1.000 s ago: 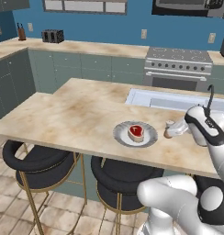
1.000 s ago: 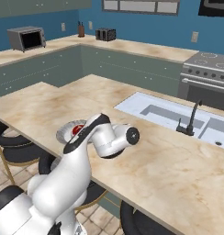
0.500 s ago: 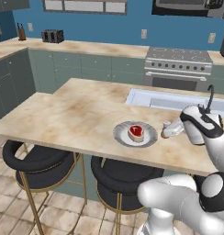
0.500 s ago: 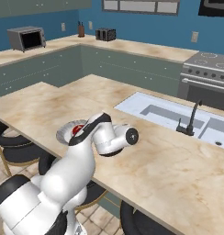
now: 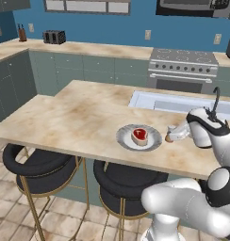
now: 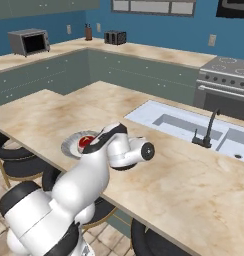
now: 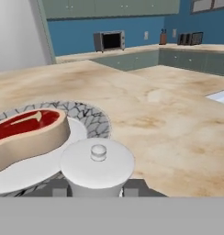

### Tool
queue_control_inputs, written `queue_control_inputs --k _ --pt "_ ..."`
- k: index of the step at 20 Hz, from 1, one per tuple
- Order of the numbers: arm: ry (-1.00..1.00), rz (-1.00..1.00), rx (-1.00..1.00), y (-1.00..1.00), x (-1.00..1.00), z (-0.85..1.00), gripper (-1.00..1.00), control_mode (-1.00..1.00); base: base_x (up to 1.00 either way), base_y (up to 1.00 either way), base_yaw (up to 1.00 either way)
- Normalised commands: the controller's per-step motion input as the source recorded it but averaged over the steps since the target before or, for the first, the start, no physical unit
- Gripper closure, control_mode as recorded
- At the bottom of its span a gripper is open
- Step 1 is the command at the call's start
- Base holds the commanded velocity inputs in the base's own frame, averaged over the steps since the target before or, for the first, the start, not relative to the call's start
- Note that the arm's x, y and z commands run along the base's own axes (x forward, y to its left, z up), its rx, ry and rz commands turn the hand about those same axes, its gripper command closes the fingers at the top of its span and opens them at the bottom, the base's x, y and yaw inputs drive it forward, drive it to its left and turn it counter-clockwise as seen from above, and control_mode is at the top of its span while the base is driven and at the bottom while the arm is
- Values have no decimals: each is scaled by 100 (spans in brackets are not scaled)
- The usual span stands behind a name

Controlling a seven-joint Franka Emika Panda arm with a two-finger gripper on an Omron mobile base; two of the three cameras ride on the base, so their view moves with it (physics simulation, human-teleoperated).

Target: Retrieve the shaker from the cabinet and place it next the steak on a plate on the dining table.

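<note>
Jaws closed on the shaker (image 7: pixel 97 165), low over the dining table (image 5: pixel 65 117) just beside the plate (image 5: pixel 126 140) with steak (image 5: pixel 139 135).

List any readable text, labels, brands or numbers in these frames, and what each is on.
None readable.
Shaker: plain pale top, no label.
Plate: grey crackle pattern on the rim, no lettering.
Stove: its knobs are too small to show any markings.
Toaster oven: no legible brand.

walls: blue | floor (image 5: pixel 13 221): beige tile | stove (image 5: pixel 183 69): steel, against wall | toaster (image 5: pixel 54 36): left of stove | microwave (image 6: pixel 29 41): above stove
</note>
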Motion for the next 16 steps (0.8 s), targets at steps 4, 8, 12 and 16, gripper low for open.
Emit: queue_control_inputs --k 4,8,12,16 --pt "-4 0 0 -3 8 -32 100 -100 0 0 0" --pt "-5 0 0 0 1 -30 -100 -100 0 0 0" --pt "-5 0 0 4 0 -20 -100 -100 0 0 0" --pt "-7 0 0 7 -3 -9 -100 -100 0 0 0"
